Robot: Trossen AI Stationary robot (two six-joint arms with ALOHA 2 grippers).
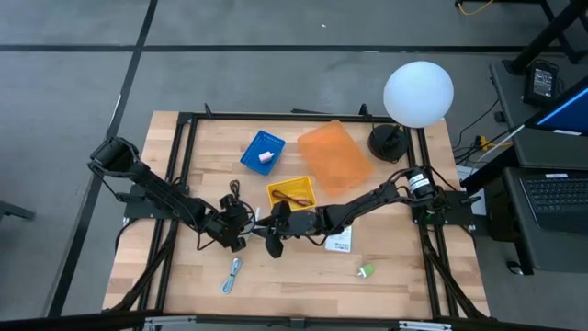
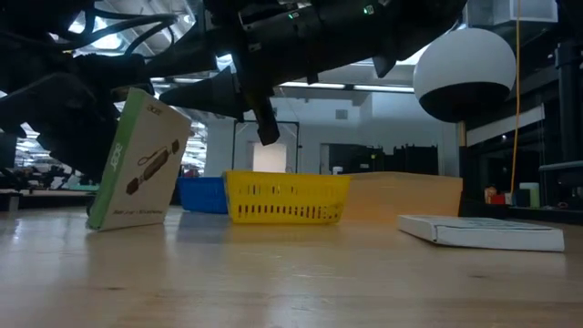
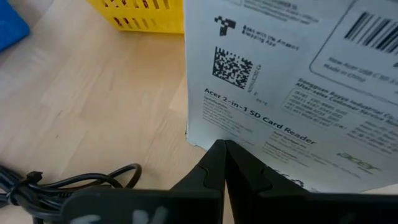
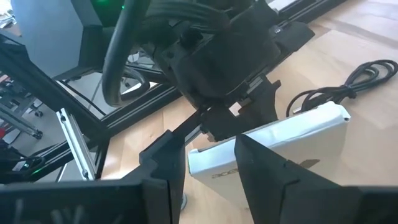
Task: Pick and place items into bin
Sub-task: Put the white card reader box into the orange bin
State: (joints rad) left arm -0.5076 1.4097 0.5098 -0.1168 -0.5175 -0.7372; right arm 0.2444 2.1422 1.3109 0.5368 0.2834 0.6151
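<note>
Mid-table, the left gripper [image 3: 224, 163] pinches a white card-reader box [image 2: 138, 162] by its edge, standing it tilted on the wood beside the yellow bin [image 2: 286, 198]. The right gripper [image 4: 205, 163] is at the box's top edge, fingers part open. Black cord [image 3: 74, 182] lies nearby.
</note>
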